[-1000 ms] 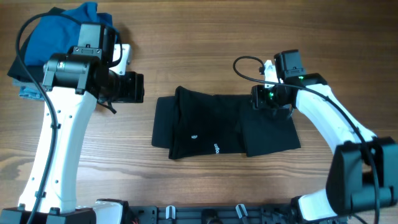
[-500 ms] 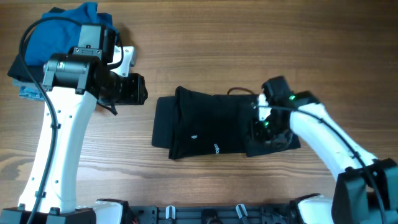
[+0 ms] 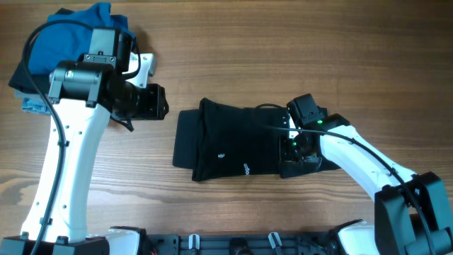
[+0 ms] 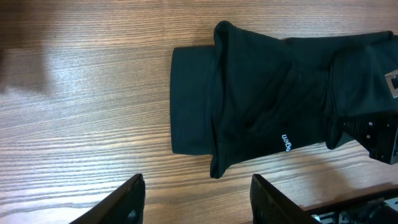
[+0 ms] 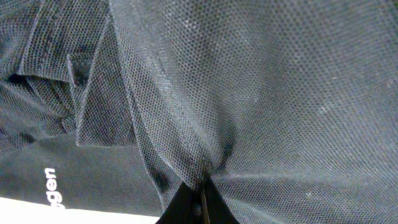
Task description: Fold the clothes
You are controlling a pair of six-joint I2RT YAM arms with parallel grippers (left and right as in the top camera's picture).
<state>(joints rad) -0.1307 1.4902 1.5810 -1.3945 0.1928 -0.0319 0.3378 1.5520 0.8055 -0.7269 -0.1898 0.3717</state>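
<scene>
Right claw [image 5: 200,208]: tips closed to a point, pinching a gathered ridge of the black shirt [image 3: 241,145]. The mesh puckers into the pinch, so it has hold of fabric, layer count unclear. Overhead, this claw sits on the shirt's 3 o'clock end.

The shirt lies mid-desk as a folded band, long axis running 3 to 9 o'clock, with the white logo [image 3: 247,169] near the 6 o'clock edge. The right arm is on the cloth and clearly the nearer.

Judgement: the next fold likely carries the 3 o'clock end toward 9 o'clock.

Left claw [image 4: 202,199]: fingers part open, nothing between them, hovering over bare desk [image 3: 283,57]. The shirt lies at its 4 o'clock, apart.

Farthest, at the desk's 10 o'clock corner: a bright blue garment [image 3: 78,28], not involved.
</scene>
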